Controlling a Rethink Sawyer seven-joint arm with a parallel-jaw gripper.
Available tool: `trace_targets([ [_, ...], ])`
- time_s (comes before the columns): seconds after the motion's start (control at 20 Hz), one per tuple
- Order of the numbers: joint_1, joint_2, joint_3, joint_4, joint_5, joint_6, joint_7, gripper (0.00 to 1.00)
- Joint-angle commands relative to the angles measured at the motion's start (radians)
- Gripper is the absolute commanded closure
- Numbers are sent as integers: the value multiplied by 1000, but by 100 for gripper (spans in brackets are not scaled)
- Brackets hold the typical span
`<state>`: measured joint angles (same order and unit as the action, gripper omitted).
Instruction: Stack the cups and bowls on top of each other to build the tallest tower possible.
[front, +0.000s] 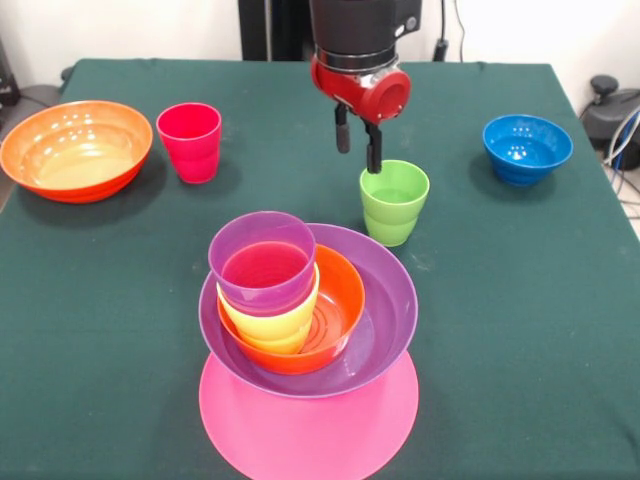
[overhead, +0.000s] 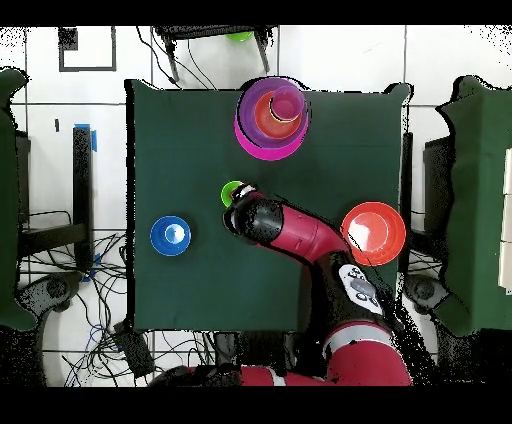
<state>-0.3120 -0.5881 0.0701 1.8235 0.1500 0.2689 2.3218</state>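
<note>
The tower stands at the table's near middle: an upturned pink bowl (front: 310, 435) bears a purple bowl (front: 385, 320), a small orange bowl (front: 340, 300), a yellow cup (front: 275, 325) and a purple cup (front: 265, 262) nested on top. It also shows in the overhead view (overhead: 268, 120). A light green cup (front: 393, 203) stands upright just behind it. My gripper (front: 358, 145) hangs open and empty just behind and above the green cup's far rim. A red cup (front: 189, 140) stands at the far left.
A large orange bowl (front: 75, 150) sits at the far left beside the red cup. A small blue bowl (front: 527, 148) sits at the far right. In the overhead view my arm (overhead: 300, 235) reaches across the table between the orange bowl (overhead: 373, 232) and the green cup (overhead: 232, 190).
</note>
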Motion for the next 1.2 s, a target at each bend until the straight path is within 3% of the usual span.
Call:
trace_targets([
  [0.05,2,75,104,15,-47,-59,40,0],
  [1.2,22,109,102,2,-39,-109,64,0],
])
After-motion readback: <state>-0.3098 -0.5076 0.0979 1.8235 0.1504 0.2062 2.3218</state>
